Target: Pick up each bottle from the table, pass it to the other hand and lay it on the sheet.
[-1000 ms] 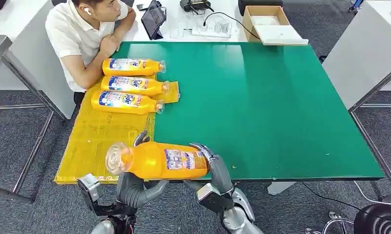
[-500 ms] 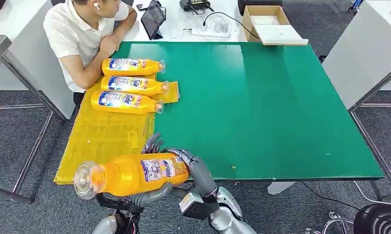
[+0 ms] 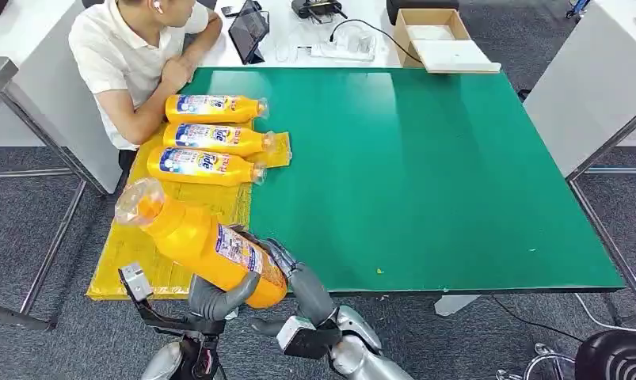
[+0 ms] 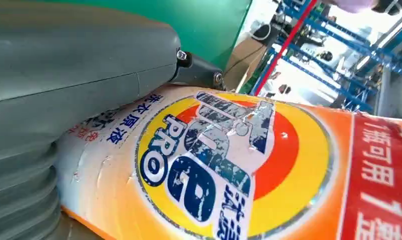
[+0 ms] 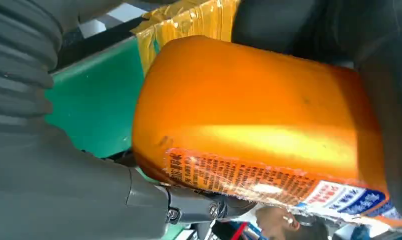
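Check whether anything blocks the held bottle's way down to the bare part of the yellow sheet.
Nothing visible does. The held bottle, gripped by both the left hand and the right hand, hangs above the sheet's bare near part; the three laid bottles lie farther along.

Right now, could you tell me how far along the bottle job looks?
Three bottles already lie side by side on the yellow sheet, near the seated person. A fourth bottle is in hand above the sheet's near end, tilted with its cap toward the far left; both the left hand and the right hand are on it. Left: release by the right hand and laying it down.
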Controlling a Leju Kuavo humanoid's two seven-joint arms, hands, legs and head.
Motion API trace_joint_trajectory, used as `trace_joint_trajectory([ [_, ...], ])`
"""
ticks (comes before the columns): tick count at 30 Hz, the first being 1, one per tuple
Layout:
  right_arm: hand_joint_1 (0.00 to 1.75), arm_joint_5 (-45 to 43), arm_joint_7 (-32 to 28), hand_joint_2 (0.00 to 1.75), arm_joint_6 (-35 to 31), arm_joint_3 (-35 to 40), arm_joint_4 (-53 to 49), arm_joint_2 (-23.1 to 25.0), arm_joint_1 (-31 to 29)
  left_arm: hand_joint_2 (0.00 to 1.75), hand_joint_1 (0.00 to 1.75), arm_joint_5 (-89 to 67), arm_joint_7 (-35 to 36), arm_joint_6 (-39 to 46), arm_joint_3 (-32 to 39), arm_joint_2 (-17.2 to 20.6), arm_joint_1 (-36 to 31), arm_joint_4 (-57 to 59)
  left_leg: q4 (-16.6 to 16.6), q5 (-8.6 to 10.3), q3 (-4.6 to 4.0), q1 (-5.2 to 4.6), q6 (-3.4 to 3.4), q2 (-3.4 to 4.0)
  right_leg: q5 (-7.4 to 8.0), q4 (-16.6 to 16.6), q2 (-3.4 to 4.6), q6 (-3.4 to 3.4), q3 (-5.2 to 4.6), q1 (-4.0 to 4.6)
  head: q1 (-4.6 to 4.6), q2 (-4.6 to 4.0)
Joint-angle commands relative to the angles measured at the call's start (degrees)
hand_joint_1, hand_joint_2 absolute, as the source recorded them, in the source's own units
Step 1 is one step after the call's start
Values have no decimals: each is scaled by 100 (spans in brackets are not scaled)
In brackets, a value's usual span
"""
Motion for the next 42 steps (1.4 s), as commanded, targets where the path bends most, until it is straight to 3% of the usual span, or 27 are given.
trace_joint_trajectory([
  [1,0,74,-182,175,183,509,601,18,64,175,175,3,-9,-5,34,-199,-474,189,-3,-3,19,7,-8,-18,-9,-6,-25,-10,28,9,0,0],
  [6,0,181,-182,175,152,520,548,57,206,175,175,257,-52,184,354,-335,-494,40,0,-9,31,12,-15,-26,-18,-3,-38,-17,43,15,-4,-2],
  [10,0,471,-182,175,-538,319,411,-28,463,175,175,300,-44,169,550,-259,-463,-87,-3,-4,18,10,-11,-23,-11,-7,-31,-12,29,12,0,-2],
  [11,0,559,-179,0,-704,226,366,-96,533,175,175,302,-40,127,599,-229,-443,-110,-4,-3,16,8,-9,-21,-9,-6,-27,-10,24,9,-2,0],
  [13,0,634,-182,0,-980,33,104,-253,742,175,175,191,-21,253,725,-172,-431,-125,-6,-4,22,10,-10,-28,-13,-9,-37,-11,34,12,-2,0],
  [16,0,705,-182,0,-1602,-238,-576,-521,1218,175,175,-1223,69,1559,725,162,-612,124,-11,-2,27,9,-10,-38,-15,-13,-47,-12,38,11,-2,-2],
  [18,0,804,-182,0,-2085,-409,-995,-612,1434,175,175,-2046,9,1885,625,415,-811,360,-11,-6,42,10,-14,-54,-26,-11,-66,-17,58,13,-4,0],
  [21,0,655,-182,0,-2631,-761,-1907,-704,1660,175,175,-4477,-442,3918,1044,600,-992,351,-10,-6,34,5,-15,-34,-17,-5,-35,-18,44,7,-4,0],
  [24,0,1,-182,0,-2982,-1307,-2595,-626,1770,175,175,-5634,6,3736,1222,1059,-1008,165,7,-13,11,7,-17,-13,-15,11,-10,-19,21,9,-2,-2],
  [25,0,-168,-182,0,-2960,-1593,-2682,-543,1798,175,175,-6013,344,3158,1106,1310,-974,168,1,-6,-2,1,-11,-4,-5,9,2,-12,2,1,-2,0],
  [27,0,-428,-182,0,-2704,-1839,-2808,-532,1797,175,175,-5813,367,2163,965,1582,-852,71,-2,-11,24,5,-19,2,-11,8,0,-22,25,6,0,0],
  [30,0,-778,-182,0,-2088,-1972,-2780,-497,1648,175,175,-4335,88,-417,801,2172,-546,-112,-4,-8,22,5,-14,0,-9,2,-2,-16,24,6,0,0],
  [31,0,-748,-182,0,-2061,-1953,-2777,-497,1627,175,175,-4335,21,-532,792,2246,-525,-114,-3,-6,15,2,-9,10,-4,2,11,-11,13,2,0,-2],
  [33,0,-716,-182,0,-2081,-1941,-2704,-444,1571,175,175,-4291,-91,-576,855,2336,-460,-77,-4,-17,38,7,-17,28,-12,5,22,-20,32,8,-2,0],
  [34,0,-681,-182,0,-2147,-1906,-2650,-428,1551,175,120,-4613,-184,-360,869,2310,-519,-55,-7,-22,50,9,-20,31,-16,3,19,-23,44,10,0,0],
  [35,0,-753,-182,0,-2163,-1919,-2658,-403,1591,175,164,-5132,120,-17,873,2169,-674,84,-2,-28,55,12,-23,35,-22,7,18,-26,50,14,0,0],
  [36,0,-748,-182,0,-2239,-1936,-2691,-398,1652,175,175,-6212,410,782,704,2168,-870,209,-3,-25,55,13,-24,36,-21,6,20,-27,48,15,2,0],
  [37,0,-701,-182,0,-2317,-1915,-2693,-399,1688,175,175,-7357,797,1319,471,2156,-1131,497,-4,-5,17,6,-12,-1,-8,3,-4,-14,22,7,0,0],
  [39,0,-651,-182,0,-2241,-1965,-2647,-330,1733,175,175,-9198,1608,1724,-34,2177,-1844,1423,0,-11,33,12,-19,-8,-17,6,-15,-22,40,14,-4,0],
  [42,0,-612,-182,0,-2225,-1979,-2614,-286,1715,175,175,-9357,1644,1789,-88,2067,-2110,1854,-5,11,20,12,-17,-65,-12,-2,-71,-20,37,13,2,0],
])
